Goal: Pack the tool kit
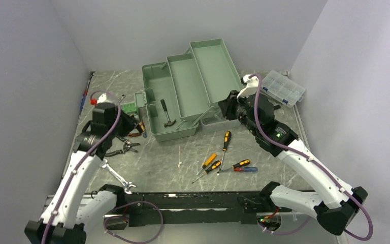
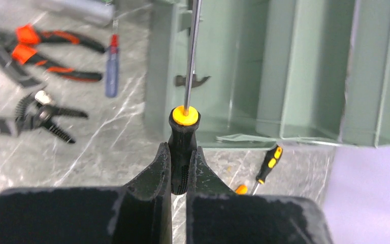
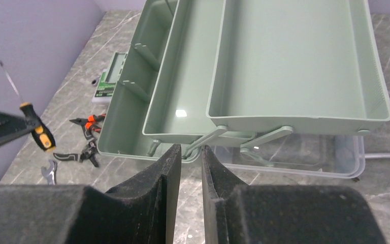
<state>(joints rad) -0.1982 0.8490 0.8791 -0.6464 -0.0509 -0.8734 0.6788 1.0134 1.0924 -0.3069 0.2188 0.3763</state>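
Toolbox (image 1: 183,86) sitting unfolded on veined grey table (image 1: 183,157) amid pale walls (image 1: 25,76). Left gripper (image 2: 182,152) clamping ribbed plastic screwdriver (image 2: 184,132); right gripper (image 3: 191,152): grip unclear.

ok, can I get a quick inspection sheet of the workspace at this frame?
Surface: grey marbled table, tools scattered on it.
Job's things: green toolbox open, trays folded out, hammer in its base; several loose screwdrivers in front; pliers and wrench at left.
Clutter: clear organizer box at right; small green item left of the toolbox.
End effectors: left end effector shut on a black-and-orange screwdriver, shaft pointing up and away from the toolbox; right end effector at the tray linkage, fingers nearly together, grip unclear.
Cables: purple cables looped along both arms; none seen lying on tools.
Surroundings: plain walls on three sides; nothing else seen.
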